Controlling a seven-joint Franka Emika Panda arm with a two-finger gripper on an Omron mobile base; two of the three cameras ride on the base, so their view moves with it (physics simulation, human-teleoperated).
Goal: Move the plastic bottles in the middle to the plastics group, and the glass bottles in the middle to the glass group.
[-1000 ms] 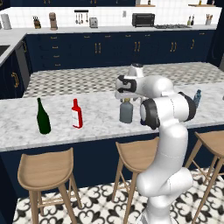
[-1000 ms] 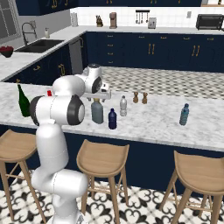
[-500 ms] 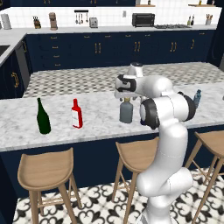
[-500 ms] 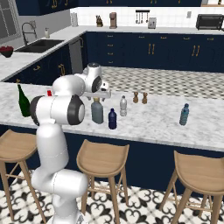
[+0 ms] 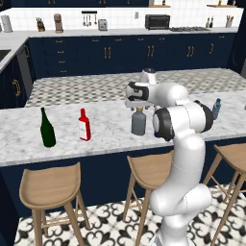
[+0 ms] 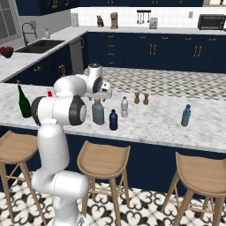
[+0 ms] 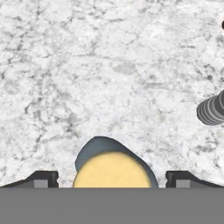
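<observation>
Gripper (image 7: 112, 183) fingers spread wide, nothing clamped. Hand view shows tan cap of grey bottle (image 7: 111, 166) centred btwn tips; right base view shows it upright on counter (image 6: 154, 121), directly under gripper.

Over the last second the hand (image 7: 112, 180) begins to close: its two fingertips (image 7: 41, 178), wide apart a moment ago, now stand slightly nearer each other, one on either side of the tan cap of the squat grey glass bottle (image 5: 139, 122), with a clear gap still showing on both sides. Seen from the two base views, the arm above the bottle on the marble worktop (image 5: 105, 125) shifts only marginally, if at all.
</observation>
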